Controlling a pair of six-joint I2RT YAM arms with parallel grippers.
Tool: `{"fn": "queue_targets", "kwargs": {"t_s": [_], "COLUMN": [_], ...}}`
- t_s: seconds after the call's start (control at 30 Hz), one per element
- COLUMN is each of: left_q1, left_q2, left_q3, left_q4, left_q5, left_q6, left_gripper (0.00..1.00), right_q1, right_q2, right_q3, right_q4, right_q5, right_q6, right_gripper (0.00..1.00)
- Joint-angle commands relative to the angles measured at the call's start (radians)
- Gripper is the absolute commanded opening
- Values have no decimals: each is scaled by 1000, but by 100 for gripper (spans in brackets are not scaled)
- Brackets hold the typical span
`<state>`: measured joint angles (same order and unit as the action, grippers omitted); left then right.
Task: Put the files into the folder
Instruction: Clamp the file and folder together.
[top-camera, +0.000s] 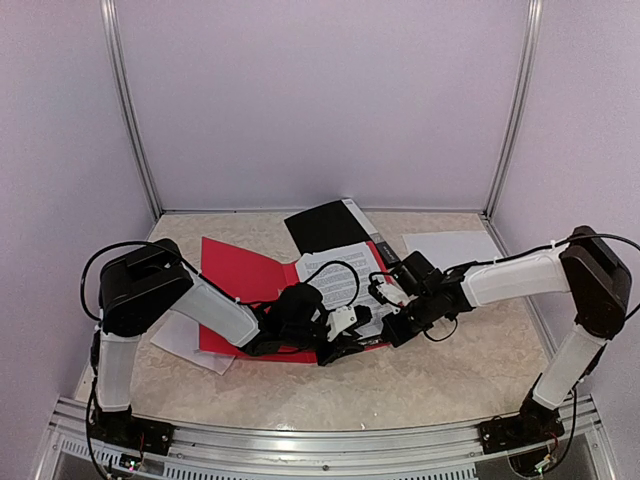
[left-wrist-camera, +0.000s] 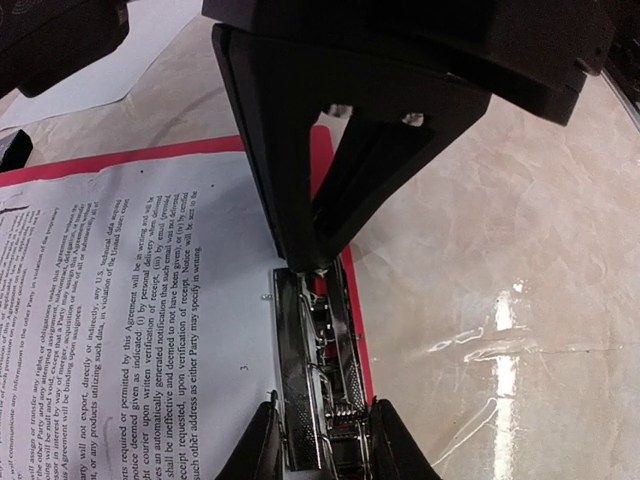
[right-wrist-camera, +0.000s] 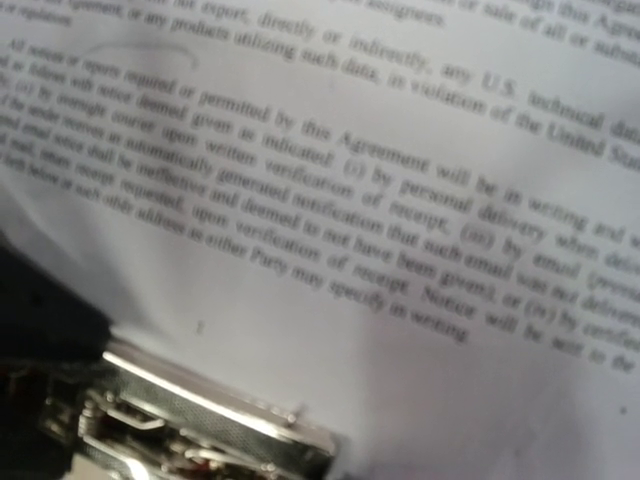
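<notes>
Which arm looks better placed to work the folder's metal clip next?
Left, probably: the left gripper grips the metal clip at the red folder's edge, beside the printed sheet; the right gripper meets only its far end.

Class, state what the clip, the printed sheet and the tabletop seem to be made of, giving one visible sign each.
The clip looks like polished metal: silvery, with a visible spring. The printed sheet is matte white paper bearing black text. The tabletop is glossy and marble-patterned, with reflections; stone or laminate, unclear.
</notes>
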<state>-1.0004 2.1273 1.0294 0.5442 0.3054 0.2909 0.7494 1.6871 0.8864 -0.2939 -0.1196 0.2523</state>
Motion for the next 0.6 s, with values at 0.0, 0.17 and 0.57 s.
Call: {"fn": "queue_targets", "kwargs": {"t_s": [0.0,0.17,0.57], "left_q1": [-12,-12,-9], "left_q2": [36,39,40], "left_q3": [-5,3,8], "left_q4": [-128,-138,-144], "left_q5": [-9,-29,-36], "left_q6": [-6,-13,-22], "left_gripper": [24,24,23], "right_q1": [-10,-9,-9], "right_q2": [37,24,-19], "right_q3": [-66,-85,-67], "right_q4": [-55,-53,-84], "right_q5": [43,39,28], "right_q6": [-17,-13,-13], "right_gripper": [0,0,0]}}
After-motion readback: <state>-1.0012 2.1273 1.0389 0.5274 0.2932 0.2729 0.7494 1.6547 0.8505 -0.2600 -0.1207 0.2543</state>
